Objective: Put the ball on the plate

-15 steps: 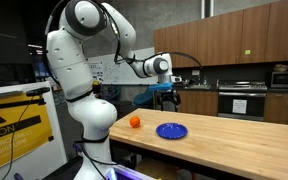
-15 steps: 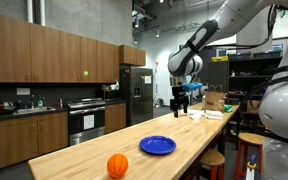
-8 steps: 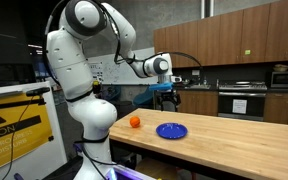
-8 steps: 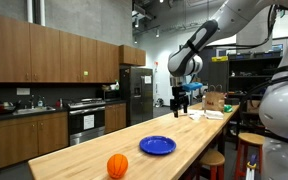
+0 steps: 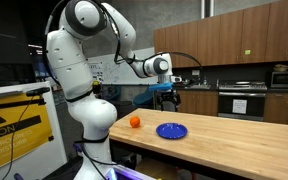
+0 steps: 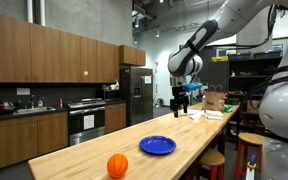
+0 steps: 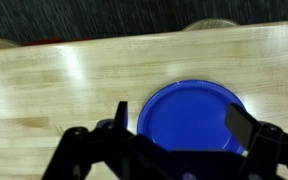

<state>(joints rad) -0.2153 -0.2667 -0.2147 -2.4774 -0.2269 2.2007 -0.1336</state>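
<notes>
The small orange ball (image 5: pixel 134 122) lies on the wooden table beside the robot's base; it also shows near the table's near end (image 6: pixel 117 166). The deep blue plate (image 5: pixel 171 131) lies flat on the table a short way from the ball, and shows in the other exterior view (image 6: pixel 157 145). My gripper (image 5: pixel 170 97) hangs high above the table, over the plate, and also shows in an exterior view (image 6: pixel 181 100). In the wrist view the plate (image 7: pixel 189 112) lies straight below my open, empty fingers (image 7: pixel 180 122). The ball is out of the wrist view.
The long butcher-block table (image 6: pixel 79 150) runs through a kitchen with wooden cabinets and an oven (image 5: pixel 241 102). Papers and a bag (image 6: pixel 215 104) lie at the table's far end. The robot's white base (image 5: pixel 98 169) stands at the table's edge.
</notes>
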